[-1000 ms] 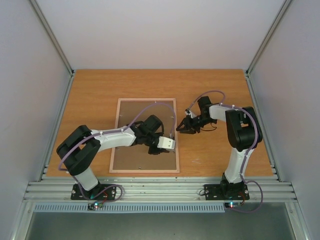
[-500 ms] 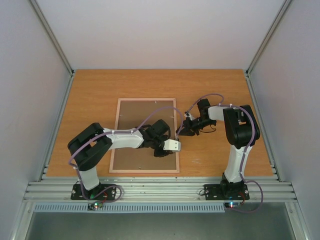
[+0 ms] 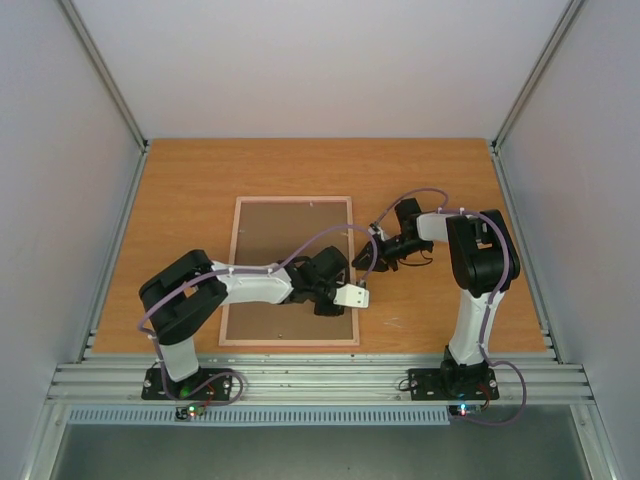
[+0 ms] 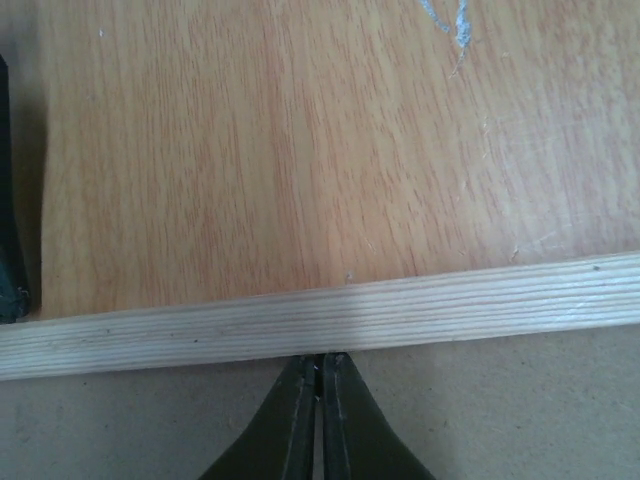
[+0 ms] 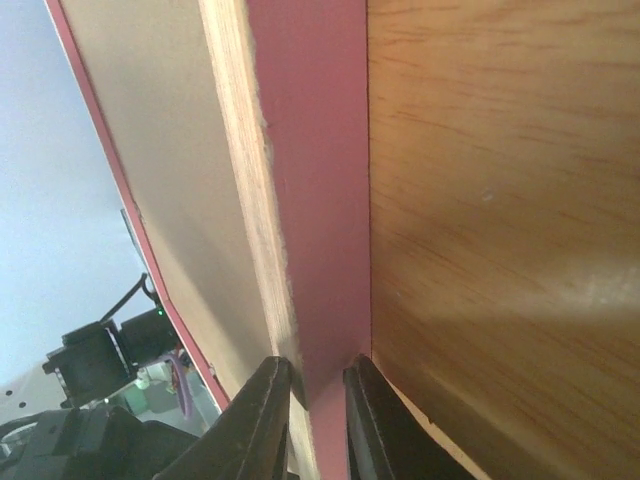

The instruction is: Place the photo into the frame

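Left gripper (image 4: 320,372) slid right to frame's (image 4: 400,310) pale grained rail.

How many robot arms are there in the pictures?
2. The left arm reaches from the near left across the frame to its right border. The right arm stands at the near right, bending toward that same border. None seems hidden.

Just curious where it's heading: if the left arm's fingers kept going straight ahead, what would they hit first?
The frame: its pale wooden edge runs straight across, just ahead of the closed left fingers. Whether the tips already touch it is unclear. Beyond it lies the table.
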